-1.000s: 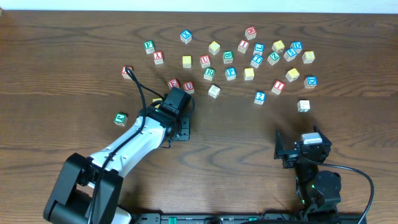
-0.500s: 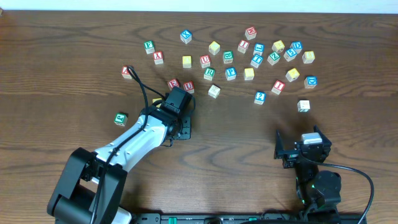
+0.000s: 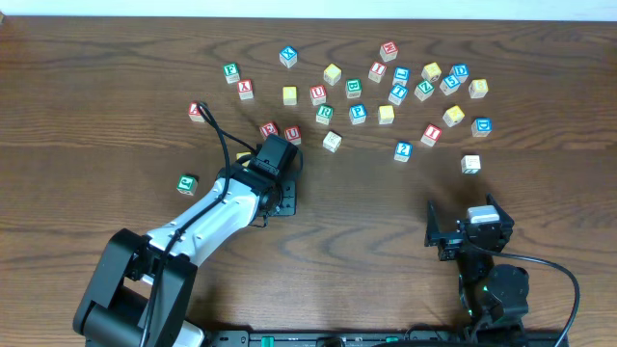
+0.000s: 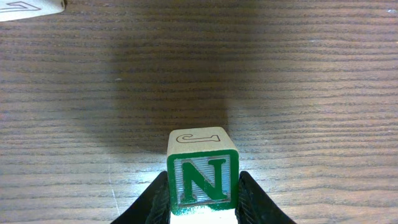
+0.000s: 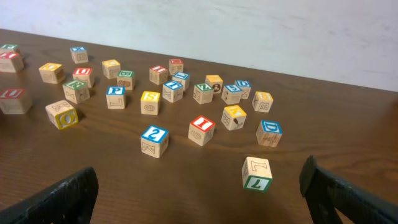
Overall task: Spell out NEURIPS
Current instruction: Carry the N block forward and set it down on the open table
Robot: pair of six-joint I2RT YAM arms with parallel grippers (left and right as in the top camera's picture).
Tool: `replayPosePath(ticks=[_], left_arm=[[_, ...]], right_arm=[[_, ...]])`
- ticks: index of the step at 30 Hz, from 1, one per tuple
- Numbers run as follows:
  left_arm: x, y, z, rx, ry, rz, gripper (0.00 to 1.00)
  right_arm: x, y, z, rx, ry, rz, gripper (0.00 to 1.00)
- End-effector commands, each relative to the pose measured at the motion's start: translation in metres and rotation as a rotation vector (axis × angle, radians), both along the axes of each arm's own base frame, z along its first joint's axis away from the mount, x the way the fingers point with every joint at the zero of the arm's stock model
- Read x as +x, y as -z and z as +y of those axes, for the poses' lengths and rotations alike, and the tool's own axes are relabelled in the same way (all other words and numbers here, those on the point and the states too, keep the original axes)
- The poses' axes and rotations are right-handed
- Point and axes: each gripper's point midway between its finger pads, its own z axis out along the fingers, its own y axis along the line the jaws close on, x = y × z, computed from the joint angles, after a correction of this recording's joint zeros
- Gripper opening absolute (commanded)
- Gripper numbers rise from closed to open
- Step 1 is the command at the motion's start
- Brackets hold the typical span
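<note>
the brown wooden table [image 3: 386, 222] fills every view. the left arm [image 3: 207, 222] reaches from the near edge toward the middle. from overhead its dark wrist block hides whatever it carries. the left wrist view shows it: the left gripper [image 4: 203, 202] is closed most of the way, and its two dark fingers [image 4: 158, 199] press the sides of the green n cube [image 4: 202, 180]. the n faces the camera, a thin outlined j lies on the cube's top face, and a broad shadow falls on the wood beyond it. the right gripper [image 5: 199, 208] is held up at the near right with its jaws spread fully and nothing between them.

the other lettered cubes lie scattered across the far half of the table. overhead, a red u cube [image 3: 292, 134] sits just beside another red cube [image 3: 269, 129], close beyond the left wrist. a lone green cube [image 3: 187, 183] lies well apart to the arm's left. only the right wrist view shows side faces clearly: a red i cube [image 5: 201, 129], a blue 2 cube [image 5: 154, 140], a blue d cube [image 5: 269, 132] and, nearest the camera, a cube with a green 7 [image 5: 257, 173]. the corner of one pale cube [image 4: 31, 6] shows at the top left of the left wrist view.
</note>
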Motion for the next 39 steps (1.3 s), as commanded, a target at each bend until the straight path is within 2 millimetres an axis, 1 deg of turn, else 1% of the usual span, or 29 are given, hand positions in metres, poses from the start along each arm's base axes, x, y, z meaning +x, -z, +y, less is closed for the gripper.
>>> replayPosePath(ticks=[1,5,16,21,23,31,38,39], left_arm=[[-0.006,0.012,0.007,0.037,-0.012,0.032,0.36],[-0.006,0.012,0.007,0.037,-0.012,0.032,0.41],[-0.004,0.010,0.006,0.033,-0.011,0.026,0.42],[-0.003,0.005,0.003,0.016,0.003,0.014,0.43],[-0.002,0.000,0.002,0.009,0.007,0.003,0.46],[0.003,-0.022,-0.001,-0.024,0.010,-0.061,0.49],[0.009,-0.051,-0.004,-0.058,0.009,-0.125,0.50],[0.011,-0.057,-0.005,-0.065,0.009,-0.139,0.53]], right_arm=[[0.000,0.000,-0.001,0.004,0.003,0.001,0.99],[0.000,0.000,-0.001,0.004,0.003,0.001,0.99],[0.000,0.000,-0.001,0.004,0.003,0.001,0.99],[0.000,0.000,-0.001,0.004,0.003,0.001,0.99],[0.000,0.000,-0.001,0.004,0.003,0.001,0.99],[0.000,0.000,-0.001,0.004,0.003,0.001,0.99],[0.000,0.000,-0.001,0.004,0.003,0.001,0.99],[0.000,0.000,-0.001,0.004,0.003,0.001,0.99]])
